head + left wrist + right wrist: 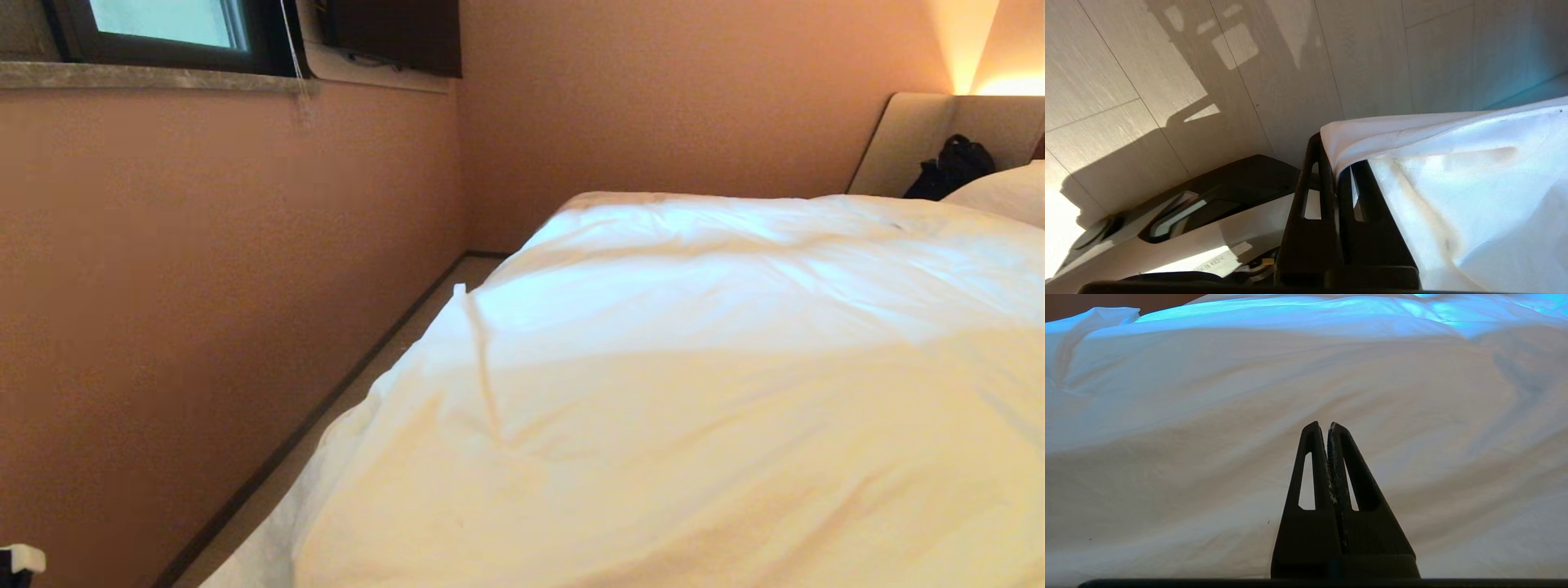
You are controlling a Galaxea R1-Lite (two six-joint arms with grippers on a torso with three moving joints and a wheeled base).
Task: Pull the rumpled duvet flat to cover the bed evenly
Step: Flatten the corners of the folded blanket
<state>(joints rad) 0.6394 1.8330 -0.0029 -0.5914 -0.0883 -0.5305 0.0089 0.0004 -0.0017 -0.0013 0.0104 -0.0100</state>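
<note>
Nearest the lens in the left wrist view, the left gripper (1337, 163) shows as two black, slotted, wedge-shaped fingers (1310, 204) drawn almost together, a fold of white cloth pinched in the narrow gap between them. That cloth is the edge of the duvet (1474, 196), which drapes from the fingertips across the right half of the frame in soft, matte cotton folds. Behind it, the upper part of the frame is pale, wood-grained floor planking (1167, 81) crossed by hard shadows, and the lower left holds a glossy black and white part of the robot's base (1216, 192).

In the right wrist view, the right gripper (1323, 426) has its matching black fingers pressed tight together at the lower middle of the frame, gripping nothing, with the wrinkled white quilt filling the frame beyond them.

In the head view, the duvet (694, 392) fills the lower right and centre as a thick, puffy mound with shallow creases and one raised, narrow ridge left of centre. Its long axis runs from the lower left of the frame up toward the upper right, where the padded beige headboard (914, 139) of the bed, a white pillow (1008, 192) and a black bag (951, 167) sit. A smooth pinkish wall (204, 286) fills the left, with a dark-framed window (171, 33) at upper left.
</note>
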